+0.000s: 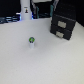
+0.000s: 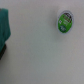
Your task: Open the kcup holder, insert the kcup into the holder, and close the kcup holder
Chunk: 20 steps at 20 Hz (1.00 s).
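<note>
**Gripper in sight, drawers shut: the holder comes first**

The gripper itself shows at the top of the exterior view, and its two teal fingers stand apart.

In the exterior view, the kcup holder (image 1: 63,26) sits near the far edge of the surface (image 1: 30,62), toward the exterior view's right, both drawer fronts flush and closed. The kcup (image 1: 31,42) stands upright, green top up, alone on the open surface, well apart from the holder and nearer the middle. A white bottle-like object (image 1: 24,13) stands by the far edge, toward the exterior view's left.

In the wrist view, the kcup (image 2: 64,21) is seen from above, its green lid ringed in white, lying off to one side of the frame rather than centred. A teal shape (image 2: 4,27) intrudes at one edge; it is a finger of the gripper.

My judgement: opening is the step in hand. The small light handle needs a square approach and a straight pull outward, lest the black box slide along.
</note>
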Tool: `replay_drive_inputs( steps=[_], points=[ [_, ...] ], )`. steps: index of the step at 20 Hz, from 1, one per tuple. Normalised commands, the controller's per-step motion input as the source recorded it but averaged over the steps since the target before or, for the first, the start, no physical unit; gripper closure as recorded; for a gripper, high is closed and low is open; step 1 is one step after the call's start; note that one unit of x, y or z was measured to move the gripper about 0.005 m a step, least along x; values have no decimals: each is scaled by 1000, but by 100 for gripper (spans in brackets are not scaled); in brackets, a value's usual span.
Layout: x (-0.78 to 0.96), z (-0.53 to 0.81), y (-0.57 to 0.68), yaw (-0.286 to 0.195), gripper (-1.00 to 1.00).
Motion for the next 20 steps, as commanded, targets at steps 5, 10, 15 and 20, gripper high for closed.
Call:
replay_drive_inputs(
  steps=[5, 10, 15, 20],
  points=[
    [-164, 200, 677, -161, -100],
    [-181, 114, 707, -176, -100],
    [-186, 4, 733, -176, -100],
    [-189, -20, 732, -179, -100]
  ],
)
